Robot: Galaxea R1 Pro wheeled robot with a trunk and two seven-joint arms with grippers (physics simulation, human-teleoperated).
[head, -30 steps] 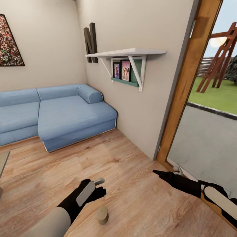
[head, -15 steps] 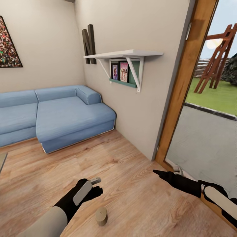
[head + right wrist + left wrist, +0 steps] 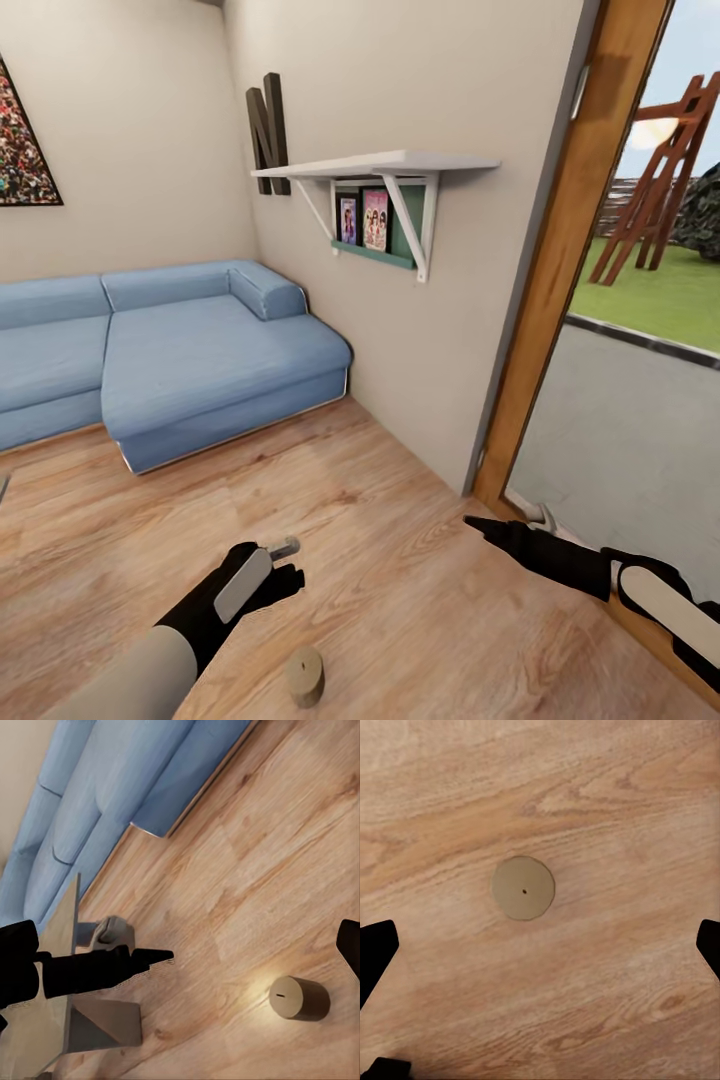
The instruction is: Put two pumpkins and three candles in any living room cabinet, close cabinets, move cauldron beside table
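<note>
One candle point(image 3: 305, 676) stands upright on the floor point(image 3: 400, 560), wick up.

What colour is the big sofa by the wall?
The sofa is light blue. It shows best in the head view.

From head height we look forward and down across the floor point(image 3: 400, 560) to the sofa point(image 3: 200, 350). Our left wrist camera faces straight down, close over the candle point(image 3: 523, 888). Our right wrist camera looks slantwise; all three share that candle.
</note>
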